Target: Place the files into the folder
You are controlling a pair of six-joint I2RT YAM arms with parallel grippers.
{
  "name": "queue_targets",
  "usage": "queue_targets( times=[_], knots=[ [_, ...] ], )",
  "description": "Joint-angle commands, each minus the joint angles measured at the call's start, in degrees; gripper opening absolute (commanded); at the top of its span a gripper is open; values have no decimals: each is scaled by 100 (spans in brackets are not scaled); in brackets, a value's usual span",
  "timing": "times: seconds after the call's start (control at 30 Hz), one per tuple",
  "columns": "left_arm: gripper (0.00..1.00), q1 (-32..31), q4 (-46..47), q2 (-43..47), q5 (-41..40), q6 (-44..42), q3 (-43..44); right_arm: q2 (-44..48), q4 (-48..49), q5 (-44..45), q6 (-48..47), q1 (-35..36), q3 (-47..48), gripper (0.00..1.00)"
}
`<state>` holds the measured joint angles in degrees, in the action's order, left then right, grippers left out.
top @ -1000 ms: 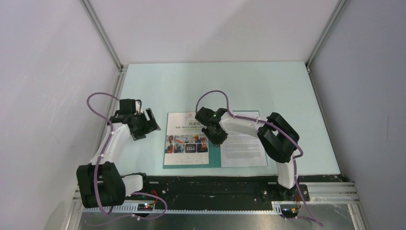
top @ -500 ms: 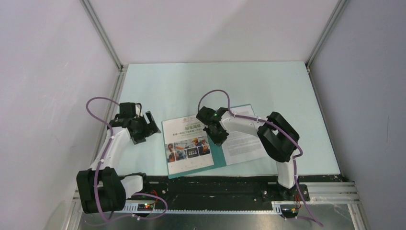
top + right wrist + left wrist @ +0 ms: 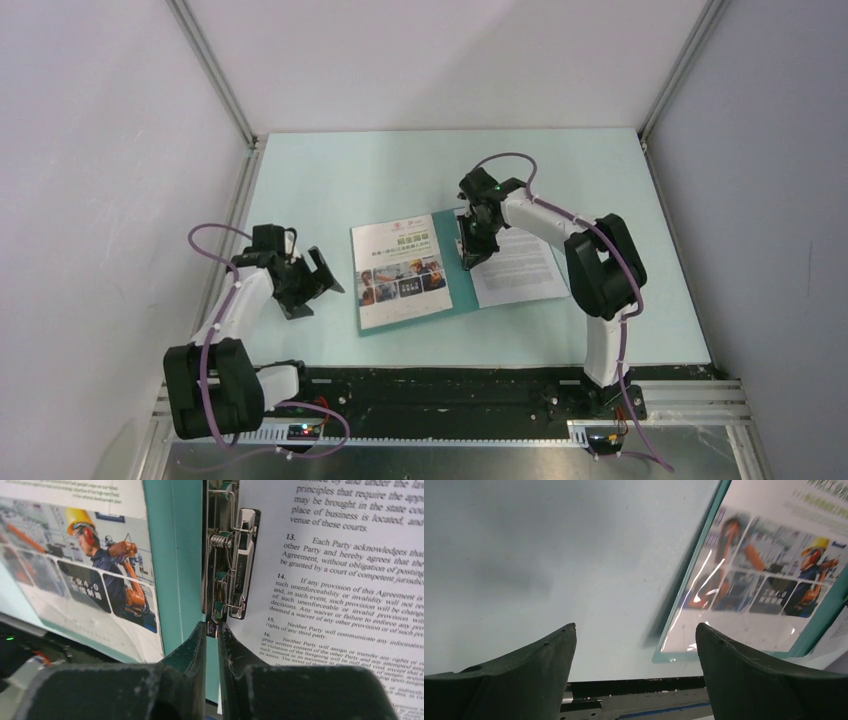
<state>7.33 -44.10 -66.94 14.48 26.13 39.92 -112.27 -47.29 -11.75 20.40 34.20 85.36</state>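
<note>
**3 cams, folder in all**

Top ext: fixed high behind the arm bases (frame bottom), looks down & fwd over the whole table (image 3: pixel 340 180), far off. L wrist: low, near the table, looks out betw. its own jaws in the lower corners; brochure page (image 3: pixel 774 565) upper right. R wrist: v. close, looks past its jaws at bottom centre onto the metal clip (image 3: pixel 232 565). All 3 share the folder (image 3: pixel 452 272) w/ brochure; text sheet (image 3: pixel 340 580) readable only from R wrist.

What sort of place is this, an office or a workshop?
Probably a lab's robot test booth: plain white walls in a metal frame enclose one table, two robot arms are bolted at its near edge, and a folder with papers lies on it.
</note>
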Motion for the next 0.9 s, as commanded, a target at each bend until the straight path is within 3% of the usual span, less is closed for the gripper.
queue_targets(
  times=[0.0,0.33,0.6,0.73,0.87],
  knots=[
    [93,57,106,-64,438,227,-178,292,26,-909,545,-156,343,0],
    [94,19,1651,-650,1701,930,-1033,255,202,-1404,926,-371,363,0],
    [90,-592,2612,-1928,2556,1144,-658,124,282,-1560,974,-356,270,0],
    [77,-662,2615,-2453,2863,1134,-171,12,313,-1572,962,-341,327,0],
    [55,-663,2616,-2534,2896,1197,50,-75,360,-1565,897,-371,317,0]
  ],
)
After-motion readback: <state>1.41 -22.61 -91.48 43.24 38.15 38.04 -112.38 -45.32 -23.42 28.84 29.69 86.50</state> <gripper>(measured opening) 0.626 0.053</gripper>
